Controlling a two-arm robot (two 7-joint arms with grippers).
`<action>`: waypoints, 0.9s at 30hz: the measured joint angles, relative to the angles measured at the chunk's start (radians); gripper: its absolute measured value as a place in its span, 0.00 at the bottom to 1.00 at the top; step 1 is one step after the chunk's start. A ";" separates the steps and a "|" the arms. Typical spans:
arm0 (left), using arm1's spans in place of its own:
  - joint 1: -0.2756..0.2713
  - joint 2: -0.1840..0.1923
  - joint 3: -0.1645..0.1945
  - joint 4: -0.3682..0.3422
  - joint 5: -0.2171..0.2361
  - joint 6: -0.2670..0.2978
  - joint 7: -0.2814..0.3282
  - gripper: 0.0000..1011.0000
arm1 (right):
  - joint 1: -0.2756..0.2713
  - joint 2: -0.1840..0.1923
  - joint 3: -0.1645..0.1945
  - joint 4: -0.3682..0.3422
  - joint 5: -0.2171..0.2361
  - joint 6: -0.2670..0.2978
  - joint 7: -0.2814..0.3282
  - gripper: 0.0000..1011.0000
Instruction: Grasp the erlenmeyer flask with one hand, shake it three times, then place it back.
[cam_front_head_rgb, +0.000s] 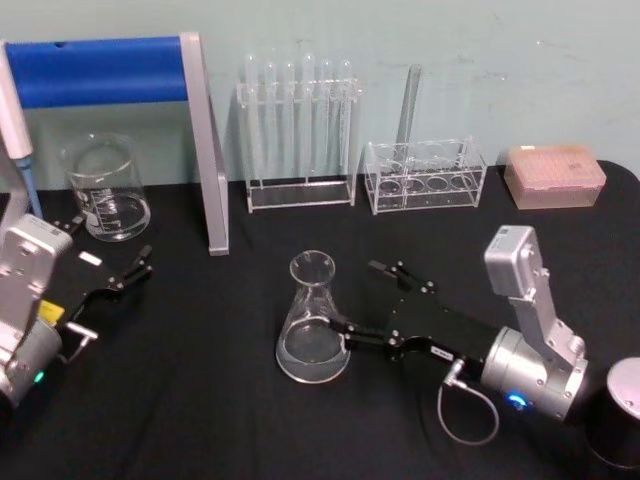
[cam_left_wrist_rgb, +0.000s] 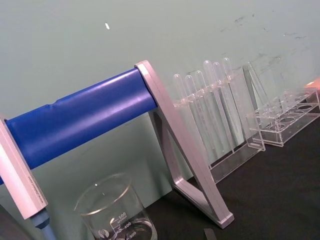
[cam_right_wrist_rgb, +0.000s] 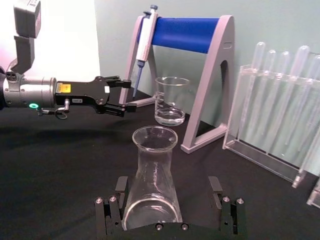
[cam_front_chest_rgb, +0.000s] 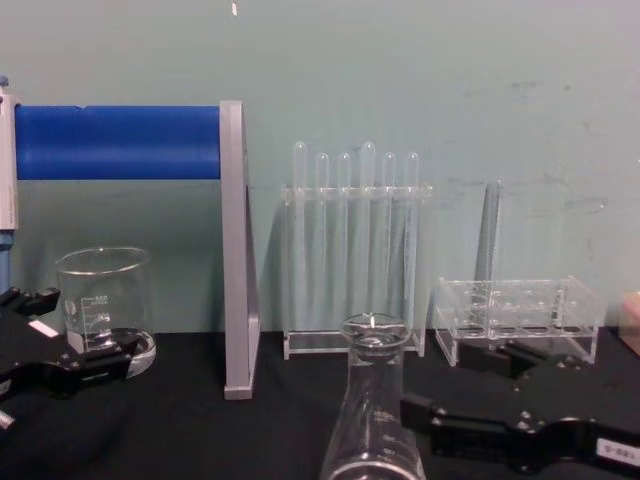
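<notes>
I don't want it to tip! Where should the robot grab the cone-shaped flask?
Probably high on the sloping wall of the erlenmeyer flask, level from the robot's right. It stands upright, wide-bottomed, and the open right gripper is still short of it, to its right.

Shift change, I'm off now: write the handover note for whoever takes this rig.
Right gripper: open, fingers still to the right of the erlenmeyer flask, level with its upper part, not clamped.
Left gripper: open, parked at left by the beaker.
Flask: upright on the black table, centre.
Under way: reach to the flask. Left, it seems: close, lift, shake three times, set back.
</notes>
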 joint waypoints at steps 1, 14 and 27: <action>0.000 0.000 0.000 0.000 0.000 0.000 0.000 0.99 | 0.004 -0.003 -0.001 0.004 -0.002 0.000 0.004 0.99; 0.000 0.000 0.000 0.000 0.000 0.000 0.000 0.99 | 0.065 -0.049 -0.027 0.063 -0.029 -0.007 0.043 0.99; 0.000 0.000 0.000 0.000 0.000 0.000 0.000 0.99 | 0.114 -0.092 -0.044 0.123 -0.033 -0.019 0.064 0.99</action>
